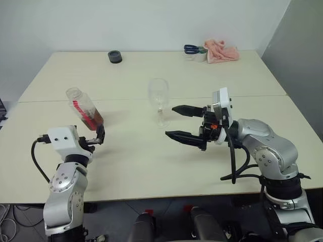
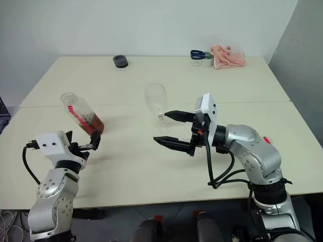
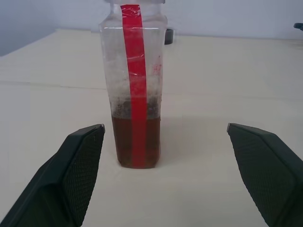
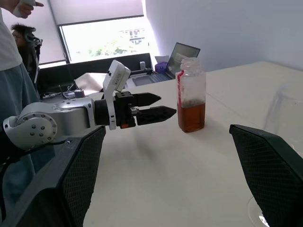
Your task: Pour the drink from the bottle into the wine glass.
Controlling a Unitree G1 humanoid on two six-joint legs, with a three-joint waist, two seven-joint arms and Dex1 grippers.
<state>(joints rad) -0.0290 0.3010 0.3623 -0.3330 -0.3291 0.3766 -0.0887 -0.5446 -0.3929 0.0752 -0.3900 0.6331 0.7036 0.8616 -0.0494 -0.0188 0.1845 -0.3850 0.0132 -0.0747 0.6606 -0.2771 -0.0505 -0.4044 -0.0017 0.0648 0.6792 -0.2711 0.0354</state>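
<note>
Nearest the camera, the left gripper (image 1: 99, 135) stands with its 2 black fingers spread wide and nothing between them. Straight ahead of its fingertips, close but not touching, is the small clear plastic bottle (image 3: 135, 90) with the red vertical label stripe, upright on the cream table (image 1: 151, 161), a little reddish-brown drink (image 3: 137, 142) in its bottom; its long axis runs across the line of the fingers, so a level advance should bring the 2 pads either side of it. Whether a cap is on I cannot tell. The right gripper (image 1: 182, 122) is also wide and empty, pointing sideways toward the left arm, with the clear stemmed wine glass (image 1: 159, 101) just beyond its fingertips. My judgement: the left arm is nearer the bottle.
</note>
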